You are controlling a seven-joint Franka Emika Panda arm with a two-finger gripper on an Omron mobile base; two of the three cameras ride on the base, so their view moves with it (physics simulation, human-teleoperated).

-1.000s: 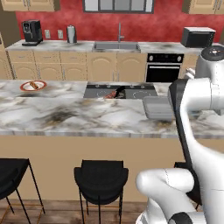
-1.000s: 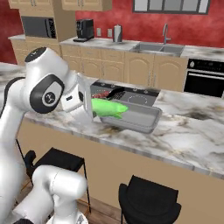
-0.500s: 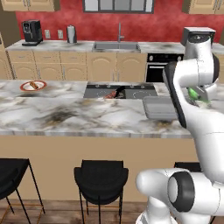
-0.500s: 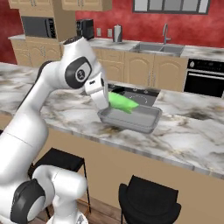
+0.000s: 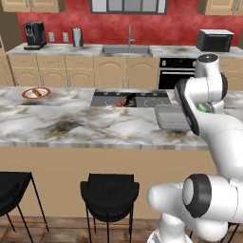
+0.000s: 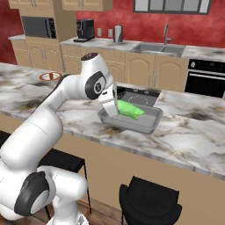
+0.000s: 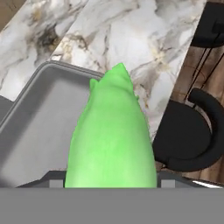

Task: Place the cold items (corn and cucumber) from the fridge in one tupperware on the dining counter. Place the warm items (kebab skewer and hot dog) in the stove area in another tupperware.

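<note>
While the two-finger gripper hangs just over the near end of the shallow grey rectangular tupperware tray, its jaws stand partly apart and are closed on the bright green corn, which juts forward from between them. In the hand view the corn points away from the camera, its tapered tip reaching past the tray's far rim toward the marbled counter edge; whether its underside already touches the tray floor I cannot tell. The tray sits on the grey-veined white marble dining counter, just in front of the dark inset cooktop.

Outward from there, the white arm bends up from the base and over the counter. On the cooktop lies a small reddish-brown item, probably the kebab skewer, though it is too small to be sure. Farther to the left of the counter, a round red-rimmed plate carries what looks like the hot dog. Black round stools stand below the counter's near side.

As for progress, I judge the task to be in its early part: the corn is about to be set down but is not yet let go, the tray floor beside it looks bare, so the cucumber is seemingly yet to be fetched, and both warm items appear unmoved. I can make out no second container.
</note>
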